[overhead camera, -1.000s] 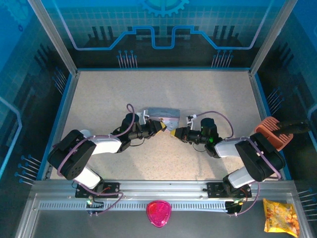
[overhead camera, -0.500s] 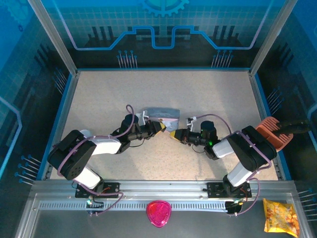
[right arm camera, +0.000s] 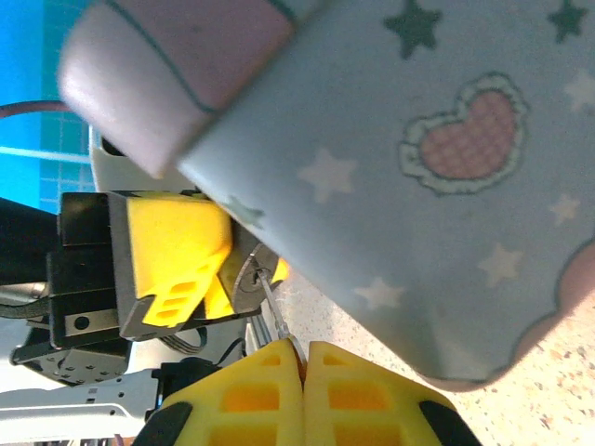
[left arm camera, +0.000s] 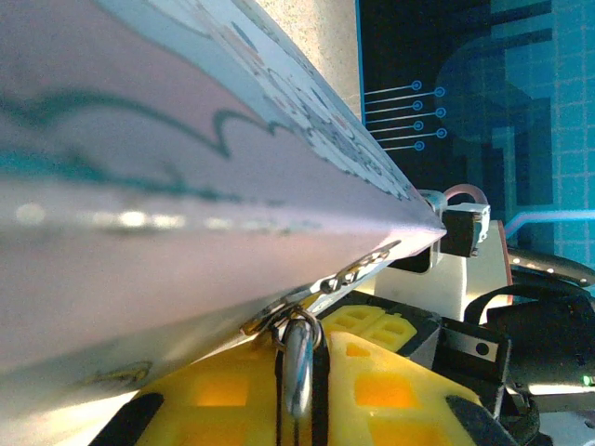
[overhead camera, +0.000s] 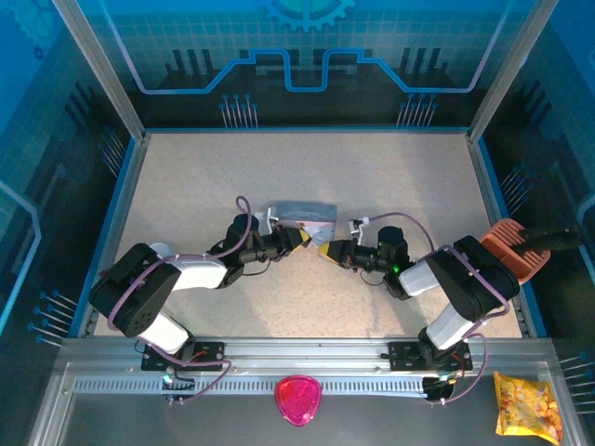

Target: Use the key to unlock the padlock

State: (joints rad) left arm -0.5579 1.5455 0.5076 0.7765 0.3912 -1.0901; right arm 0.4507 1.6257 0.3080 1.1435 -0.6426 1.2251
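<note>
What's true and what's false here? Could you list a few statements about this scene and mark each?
The right gripper pinches the key. True.
The tin is plain red. False: it is pale blue with stars and a heart.
The left gripper stands wide open. False: it is closed on the padlock.
Both grippers meet at the tin's edge. True.
The pink object lies beside the tin. False: it sits on the metal frame near the arm bases.

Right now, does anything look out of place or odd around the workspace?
Yes, off the table. A yellow snack packet lies on the metal frame at the near right corner, and a pink object sits on it midway along the front. An orange item sits at the table's right edge.
</note>
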